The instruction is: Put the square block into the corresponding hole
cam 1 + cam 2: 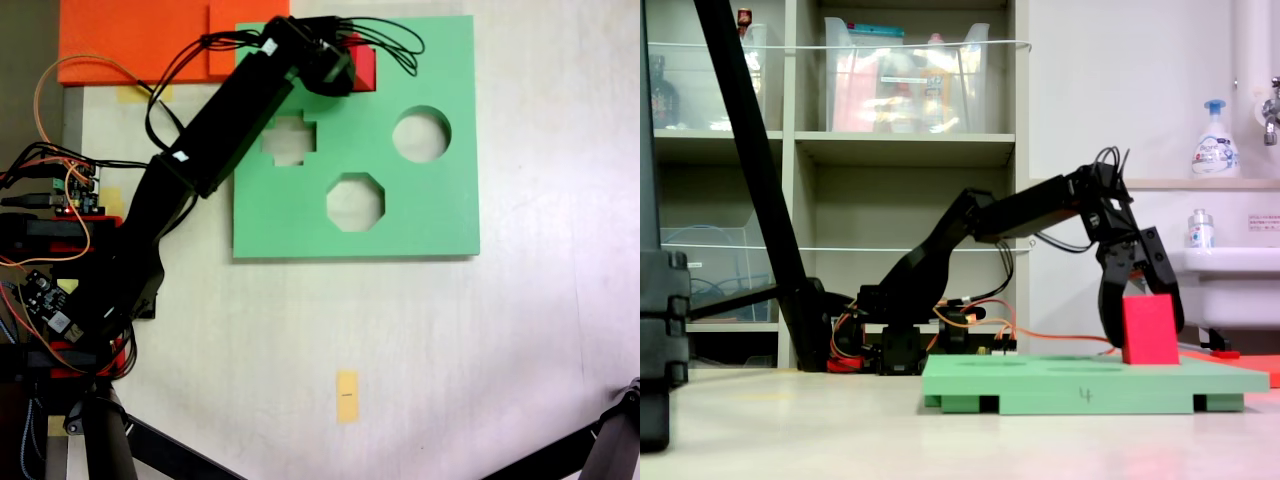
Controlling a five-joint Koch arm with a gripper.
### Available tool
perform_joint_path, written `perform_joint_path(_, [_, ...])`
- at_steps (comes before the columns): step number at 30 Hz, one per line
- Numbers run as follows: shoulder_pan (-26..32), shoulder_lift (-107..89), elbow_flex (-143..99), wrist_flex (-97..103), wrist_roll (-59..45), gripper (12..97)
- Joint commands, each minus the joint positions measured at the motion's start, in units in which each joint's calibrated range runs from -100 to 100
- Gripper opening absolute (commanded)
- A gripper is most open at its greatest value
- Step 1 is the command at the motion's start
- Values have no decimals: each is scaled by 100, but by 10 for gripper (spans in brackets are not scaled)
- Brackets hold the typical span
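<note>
The square block is a red foam cube standing at the far end of the green foam board, its base at the board's top surface. My gripper reaches down over it with a finger on each side, shut on it. From above, the block shows just right of the gripper head, near the board's top edge. The square hole is hidden under the gripper and the block.
The board also has a cross cutout, a round cutout and an octagonal cutout. Flat orange foam slabs lie beyond its top left corner. The arm's base and wiring sit at the left. A yellow tape strip lies on the table.
</note>
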Motion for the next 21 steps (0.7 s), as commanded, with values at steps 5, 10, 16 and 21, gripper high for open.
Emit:
perform_joint_path(5, [-63,276,207,884,-24,376])
perform_joint_path(10, [-78,318,207,1009,-59,550])
perform_joint_path(16, [-78,332,207,1028,-274,781])
perform_joint_path(21, [-117,192,337,1124,-405,849])
